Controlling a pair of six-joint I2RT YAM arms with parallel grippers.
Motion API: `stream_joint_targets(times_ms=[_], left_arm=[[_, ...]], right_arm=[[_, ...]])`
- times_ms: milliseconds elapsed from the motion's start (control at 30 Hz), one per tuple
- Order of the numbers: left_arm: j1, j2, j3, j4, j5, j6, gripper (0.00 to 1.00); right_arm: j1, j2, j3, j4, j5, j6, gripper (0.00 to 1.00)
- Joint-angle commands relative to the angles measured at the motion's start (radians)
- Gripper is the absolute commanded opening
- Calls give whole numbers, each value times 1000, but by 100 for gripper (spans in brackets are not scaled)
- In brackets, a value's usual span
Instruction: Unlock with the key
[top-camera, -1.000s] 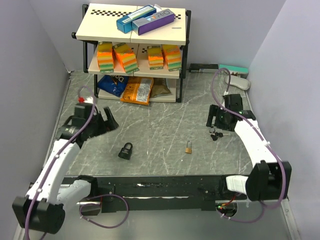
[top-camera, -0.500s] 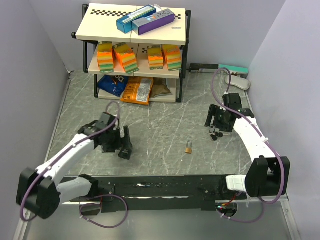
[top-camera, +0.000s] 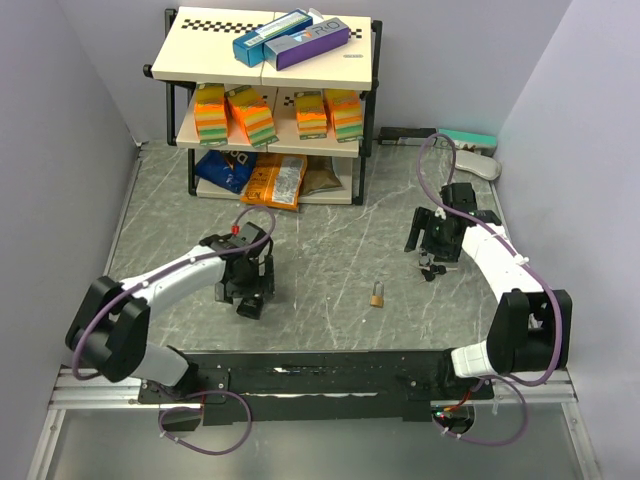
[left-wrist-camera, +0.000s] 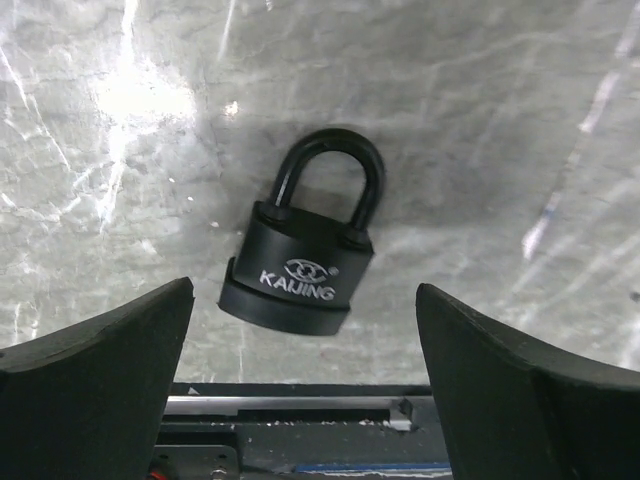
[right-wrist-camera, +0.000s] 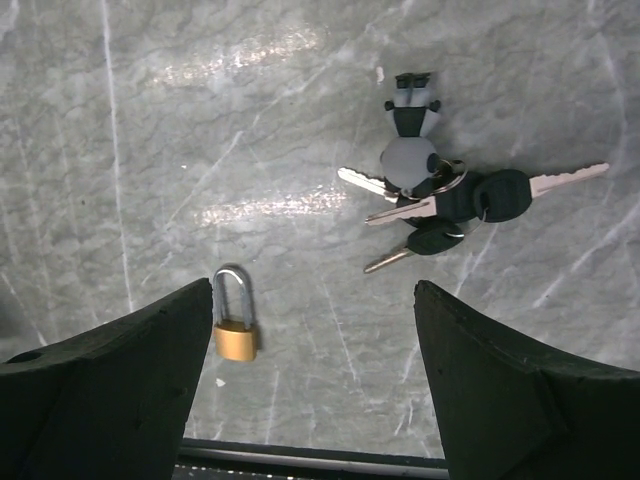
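A black padlock (left-wrist-camera: 305, 250) lies flat on the marble table, shackle pointing away; it also shows in the top view (top-camera: 250, 304). My left gripper (top-camera: 247, 285) hovers right over it, open, fingers (left-wrist-camera: 95, 380) on either side and apart from it. A small brass padlock (top-camera: 377, 294) lies mid-table and shows in the right wrist view (right-wrist-camera: 234, 322). A bunch of black-headed keys with a grey fob (right-wrist-camera: 440, 185) lies at the right (top-camera: 431, 270). My right gripper (top-camera: 433, 245) is open just above and beside the keys, holding nothing.
A three-level shelf rack (top-camera: 268, 90) with boxes, sponges and snack bags stands at the back. A teal-and-black item and a white object (top-camera: 470, 150) lie at the back right. Grey walls close both sides. The black front rail (top-camera: 330, 365) runs along the near edge.
My left arm moved down and slightly to the right and now hangs over the black padlock. My right gripper shifted slightly towards the keys.
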Motion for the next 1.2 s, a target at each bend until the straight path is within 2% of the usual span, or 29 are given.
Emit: stream_joint_targets(times_ms=[0, 233, 400, 433, 467, 567, 733, 933, 1167], left_arm=[[-6, 52, 20, -3, -32, -16, 96], [-9, 117, 35, 37, -19, 17, 84], [-9, 198, 55, 37, -39, 27, 71], [-9, 203, 60, 33, -73, 25, 68], [-8, 204, 66, 28, -96, 25, 59], [3, 218, 96, 26, -119, 27, 45], [56, 287, 158, 36, -128, 10, 39], [199, 393, 262, 77, -50, -7, 38], [284, 551, 469, 45, 2, -27, 39]], right_arm=[[-8, -10, 32, 18, -33, 23, 87], [-8, -14, 32, 18, -32, 24, 87], [-8, -17, 29, 15, -23, 26, 87], [-8, -17, 30, 12, -21, 27, 87], [-8, -19, 32, 10, -24, 32, 88], [-8, -22, 34, 16, -40, 39, 89], [-8, -16, 47, 12, -41, 35, 89], [-8, -19, 44, 13, -62, 59, 91], [-8, -46, -22, 46, -116, 85, 92]])
